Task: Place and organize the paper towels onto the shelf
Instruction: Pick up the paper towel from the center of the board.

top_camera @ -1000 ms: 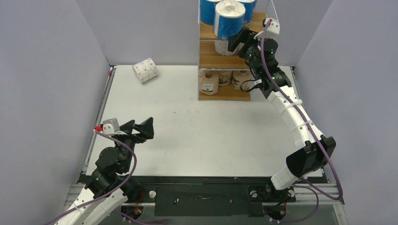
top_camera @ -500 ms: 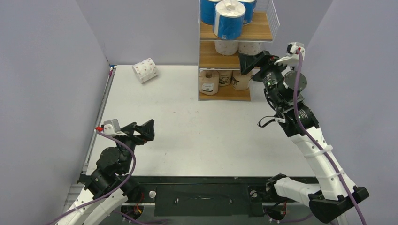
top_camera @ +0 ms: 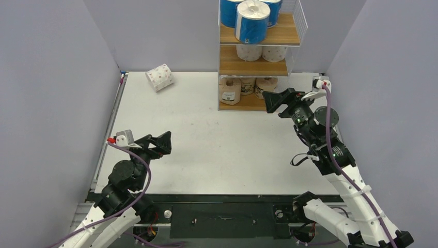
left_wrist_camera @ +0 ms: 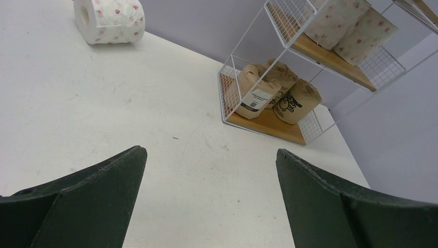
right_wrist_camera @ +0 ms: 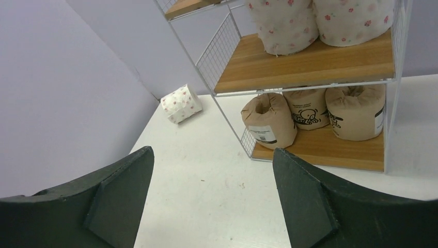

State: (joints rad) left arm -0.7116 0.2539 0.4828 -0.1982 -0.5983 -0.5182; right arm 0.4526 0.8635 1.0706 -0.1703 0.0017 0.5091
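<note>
The shelf [top_camera: 243,66] stands at the table's far side. Blue paper towels [top_camera: 251,20] stand on the left of its top board, two white pink-dotted rolls [top_camera: 249,51] sit on the middle board, and brown rolls [top_camera: 230,90] on the bottom one. One pink-dotted roll [top_camera: 159,77] lies loose on its side at the far left of the table. My right gripper [top_camera: 279,99] hovers open and empty just in front of the shelf's bottom right corner. My left gripper [top_camera: 156,140] is open and empty near the left front, far from the loose roll [left_wrist_camera: 108,20].
Grey walls close in the table on the left, back and right. The shelf's white wire frame [right_wrist_camera: 227,36] rises close ahead of my right gripper [right_wrist_camera: 213,152]. White tabletop [left_wrist_camera: 155,103] lies between my left gripper [left_wrist_camera: 209,155] and the loose roll.
My right arm has pulled back from the shelf's upper tiers, coming down and toward the near side, with its jaws still open. The left arm has barely moved.
</note>
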